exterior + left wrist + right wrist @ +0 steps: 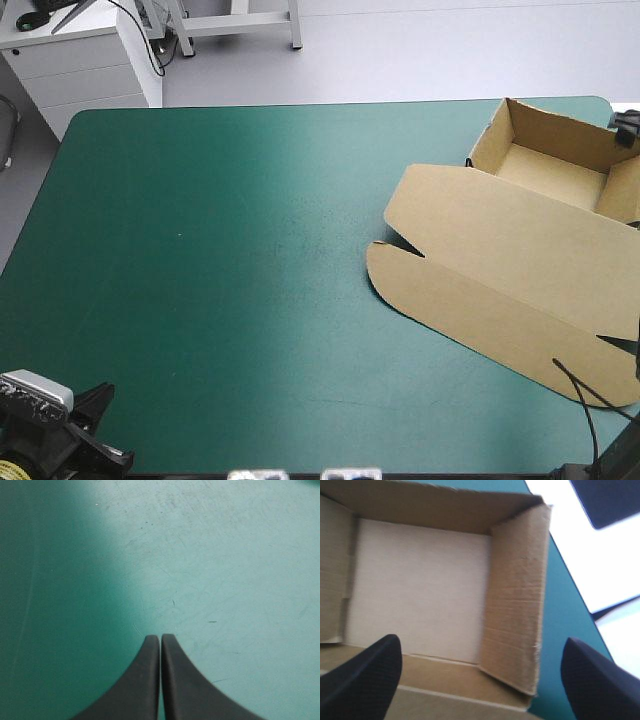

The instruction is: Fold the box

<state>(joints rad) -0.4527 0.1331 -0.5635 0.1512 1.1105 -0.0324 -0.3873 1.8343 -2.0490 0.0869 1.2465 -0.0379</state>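
The brown cardboard box (pixel 500 250) lies at the far right of the teal-green cover (pixel 200 260). It forms an open tray (pixel 548 128) with raised walls, its bare floor showing, and its lid flat toward the near side. The right gripper (pixel 482 647) hangs over the tray, fingers wide apart. The left gripper (pixel 160 639), fingers pressed together, sits over bare cover at the near left.

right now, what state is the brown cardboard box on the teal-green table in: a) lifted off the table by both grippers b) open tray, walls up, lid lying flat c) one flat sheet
b: the brown cardboard box has walls standing around its tray, with its lid flat on the teal-green cover.
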